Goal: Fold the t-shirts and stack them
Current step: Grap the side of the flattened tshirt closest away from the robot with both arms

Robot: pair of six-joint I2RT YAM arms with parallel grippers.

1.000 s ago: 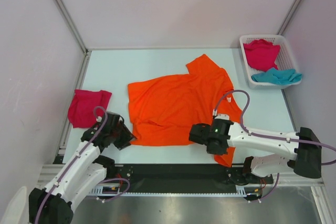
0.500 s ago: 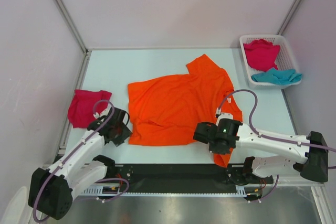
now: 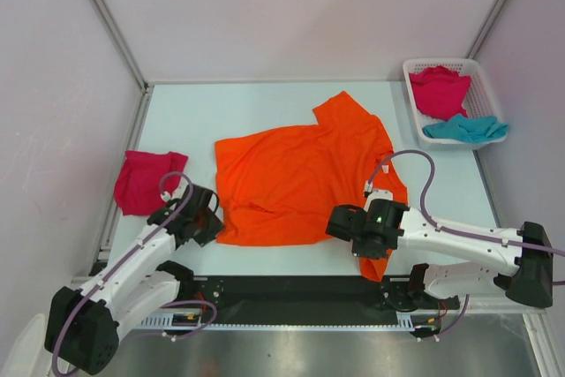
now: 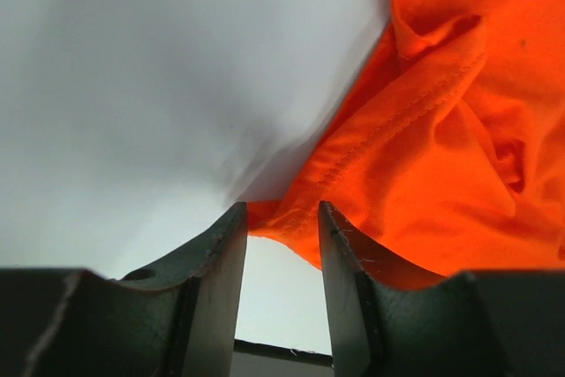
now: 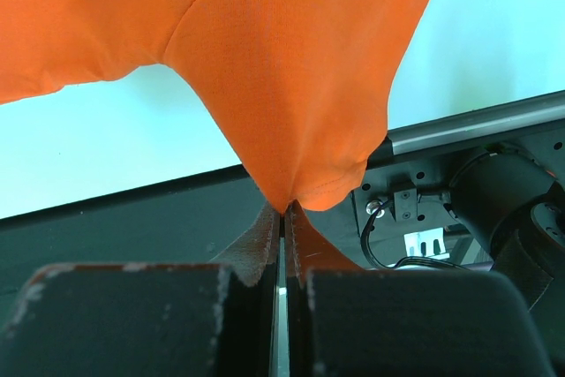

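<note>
Hidden, top view: L jaws and R jaws both sit under their wrist housings, so the grip can't be read from above; R arm (image 3: 441,236) covers part of the orange t-shirt's (image 3: 300,174) near R corner.
Hidden, wrist views: L view shows only the shirt's near L hem corner, w/ the tabletop (image 3: 194,121) behind it blurred; R view crops the shirt to one bunched corner.
L jaws: partway open, one on each side of the hem corner; cloth lies betw. the tips, not squeezed, bare tabletop showing in the gap.
R jaws: closed tight on a pinch of the orange t-shirt, cloth fanning out from the tips, at the near tabletop edge.
Orange t-shirt: spread mid-tabletop, one sleeve toward far R, near R corner drawn to the near edge.
Other shirts: folded magenta t-shirt (image 3: 146,181) at L side of the tabletop, apart from the orange one; crumpled magenta t-shirt (image 3: 439,90) and teal t-shirt (image 3: 466,128) in the basket (image 3: 411,68) at far R, teal one draped over its near rim.
Change vs 1 s ago: L arm (image 3: 132,262) has its wrist a bit farther from the near edge, closer to the hem; R arm's rear link has swung out to the R; shirt outline approx. the same.
Change vs 0.5 s ago: hardly any.
</note>
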